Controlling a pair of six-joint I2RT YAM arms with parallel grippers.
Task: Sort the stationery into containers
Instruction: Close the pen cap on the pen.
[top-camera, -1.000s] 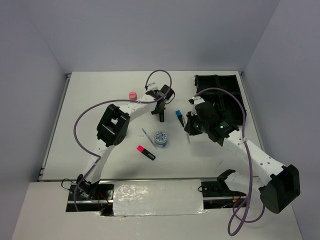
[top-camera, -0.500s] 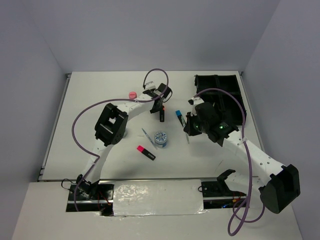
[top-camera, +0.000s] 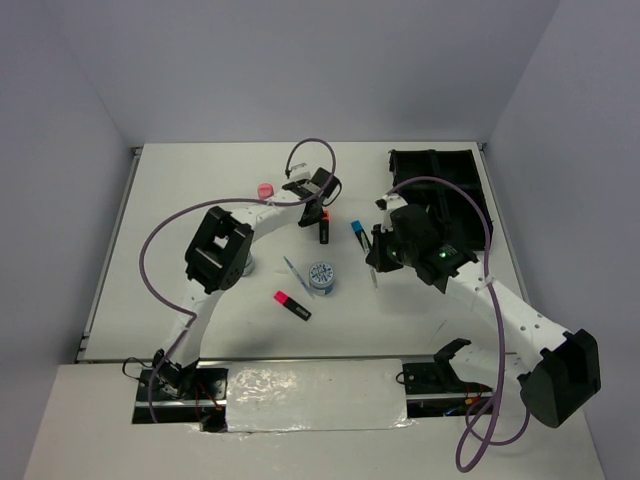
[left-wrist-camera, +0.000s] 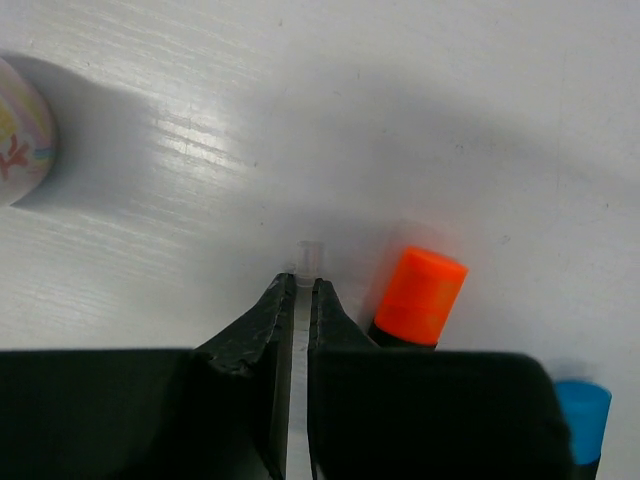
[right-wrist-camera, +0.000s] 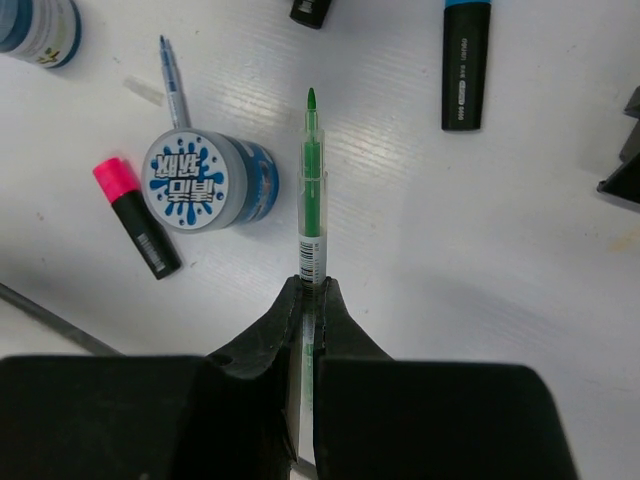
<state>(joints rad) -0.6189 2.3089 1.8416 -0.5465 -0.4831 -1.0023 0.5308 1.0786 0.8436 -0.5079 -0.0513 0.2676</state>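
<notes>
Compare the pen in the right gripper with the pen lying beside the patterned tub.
The green pen is clamped in the right gripper; the blue pen lies free on the table, beside the tub. The green pen's tip and ink are green; the blue pen's tip is blue. Both are thin with clear barrels.

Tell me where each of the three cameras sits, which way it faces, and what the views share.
Top external: above and behind the robot, looking down on the table; left arm and right arm show whole.
Left wrist: on the left arm, facing down past the left gripper, shut on a clear pen, beside the orange highlighter.
Right wrist: likewise, down past the right gripper, shut on a green pen.
Shared: right wrist and top both show the patterned tub and pink highlighter.
</notes>
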